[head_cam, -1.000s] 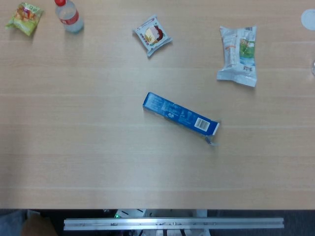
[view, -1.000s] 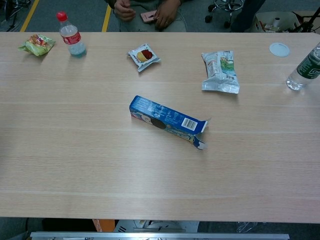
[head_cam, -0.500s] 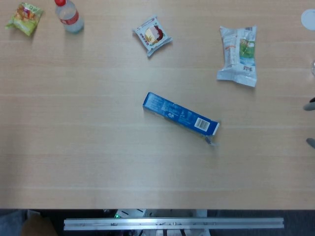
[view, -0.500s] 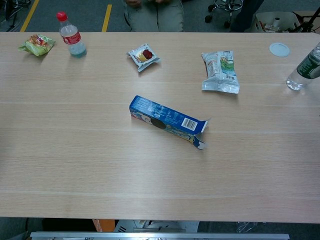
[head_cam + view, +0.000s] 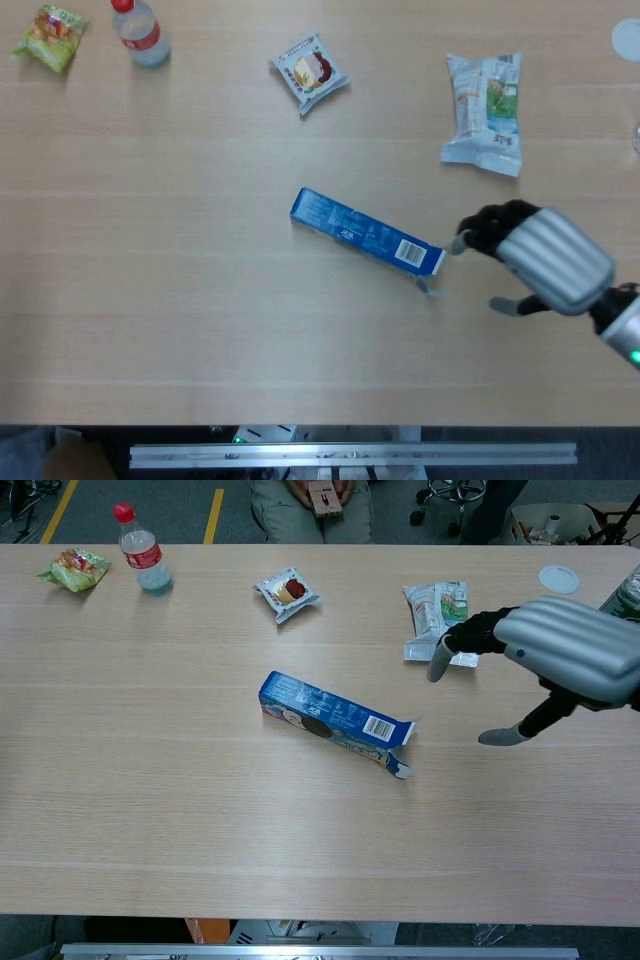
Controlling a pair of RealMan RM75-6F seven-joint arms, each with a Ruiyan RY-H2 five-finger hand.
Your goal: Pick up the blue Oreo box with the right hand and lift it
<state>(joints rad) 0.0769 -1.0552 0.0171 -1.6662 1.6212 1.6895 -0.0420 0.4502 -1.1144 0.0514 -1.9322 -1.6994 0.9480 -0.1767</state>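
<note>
1. A pale wood-grain table fills both views; the chest view alone shows the grey floor beyond its far edge and a seated person, cut off at the lap.
2. The silver right hand, fingers spread and holding nothing, hovers just beside the box's torn end, not touching it.
3. The long blue Oreo box lies flat at the table's centre, one end flap open; its contents cannot be seen.
4. A white-green snack bag, a small cake packet, a red-capped clear bottle and a green crisp packet lie along the far side.
</note>
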